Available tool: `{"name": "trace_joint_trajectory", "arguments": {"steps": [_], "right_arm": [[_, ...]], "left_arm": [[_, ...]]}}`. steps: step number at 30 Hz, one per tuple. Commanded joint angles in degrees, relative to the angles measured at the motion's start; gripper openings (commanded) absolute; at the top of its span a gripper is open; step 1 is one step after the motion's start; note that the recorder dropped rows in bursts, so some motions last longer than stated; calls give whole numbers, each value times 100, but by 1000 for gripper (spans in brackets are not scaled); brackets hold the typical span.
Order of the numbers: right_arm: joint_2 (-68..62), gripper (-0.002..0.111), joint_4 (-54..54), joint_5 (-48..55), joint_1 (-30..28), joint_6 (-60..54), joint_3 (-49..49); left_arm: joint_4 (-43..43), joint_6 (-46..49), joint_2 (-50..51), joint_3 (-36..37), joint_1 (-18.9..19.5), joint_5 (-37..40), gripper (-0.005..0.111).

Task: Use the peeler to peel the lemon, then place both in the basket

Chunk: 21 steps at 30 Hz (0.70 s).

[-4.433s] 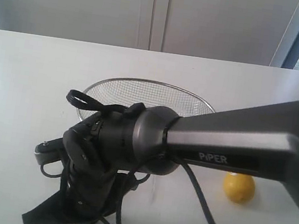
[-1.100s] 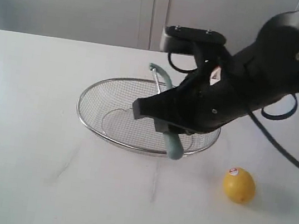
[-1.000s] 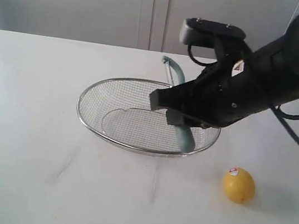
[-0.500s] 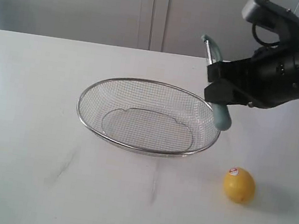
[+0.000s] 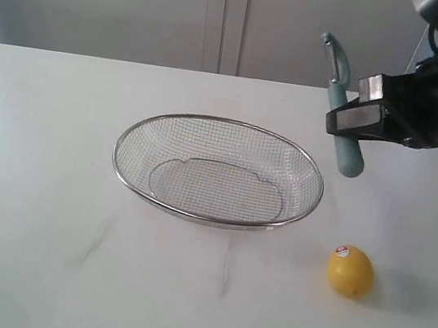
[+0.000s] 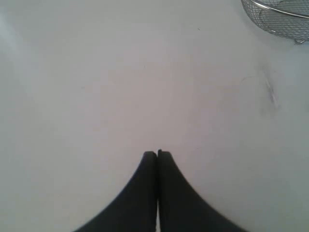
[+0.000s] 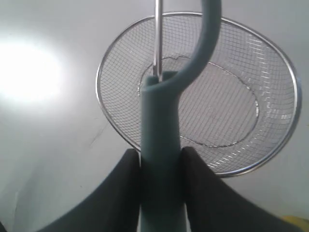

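My right gripper [image 5: 356, 118] is shut on the teal handle of the peeler [image 5: 341, 129], which hangs nearly upright in the air at the right, blade end up, just past the basket's right rim. In the right wrist view the peeler [image 7: 161, 125] sits between the dark fingers [image 7: 126, 188] of the right gripper [image 7: 160, 159], with the wire-mesh basket [image 7: 285, 92] below it. The basket [image 5: 119, 167] stands empty in the middle of the white table. The yellow lemon [image 5: 350, 271] with its sticker lies on the table in front of the basket's right end. My left gripper [image 6: 157, 153] is shut and holds nothing, over bare table.
The white table [image 5: 31, 210] spreads around the basket. A pale wall with cabinet doors [image 5: 224, 16] runs behind it. A corner of the basket [image 6: 280, 19] shows at the edge of the left wrist view.
My right arm has carried the peeler from low over the table in front of the basket to the right and upward, past the basket's rim. The lemon and the basket have stayed in place.
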State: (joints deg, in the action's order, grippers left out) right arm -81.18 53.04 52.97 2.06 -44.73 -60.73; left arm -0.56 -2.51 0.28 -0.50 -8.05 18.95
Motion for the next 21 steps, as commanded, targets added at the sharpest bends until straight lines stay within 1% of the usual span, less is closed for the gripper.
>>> {"name": "trace_joint_trajectory", "arguments": {"steps": [1, 14, 21], "right_arm": [[-140, 0, 315, 95, -42, -422, 15], [-162, 0, 327, -111, -42, -449, 15], [-162, 0, 410, -469, -42, -406, 15]], "left_arm": [[-18, -15, -28, 50, -2, 15, 0], [-18, -15, -28, 50, -2, 15, 0], [-18, -15, -28, 50, -2, 15, 0]]}}
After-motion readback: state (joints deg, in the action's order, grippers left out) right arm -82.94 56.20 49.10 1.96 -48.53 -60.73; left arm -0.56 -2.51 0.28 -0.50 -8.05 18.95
